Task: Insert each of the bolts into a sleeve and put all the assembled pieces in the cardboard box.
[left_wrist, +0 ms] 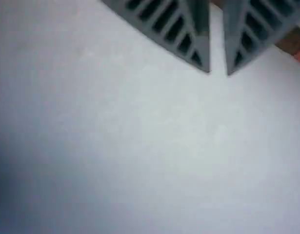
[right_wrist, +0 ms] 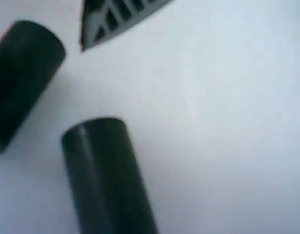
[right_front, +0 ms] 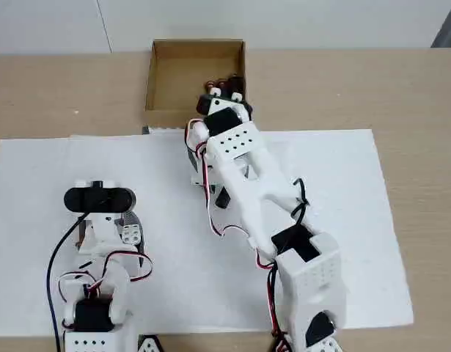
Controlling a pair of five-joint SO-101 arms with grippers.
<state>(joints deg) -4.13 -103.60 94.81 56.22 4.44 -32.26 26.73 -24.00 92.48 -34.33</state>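
Two black cylindrical sleeves lie side by side on the white paper in the right wrist view. One grey finger of my right gripper hangs just beyond them, with no second finger near it, so the gripper is open. In the high view the right arm stretches across the paper and its gripper sits just short of the cardboard box. My left gripper hovers over bare paper with only a thin slit between its grey fingers and nothing in them. It sits low at the near left.
A large white paper sheet covers most of the wooden table. The cardboard box stands open at the far edge of the sheet, partly covered by the right arm's wrist. Free paper lies between the two arms.
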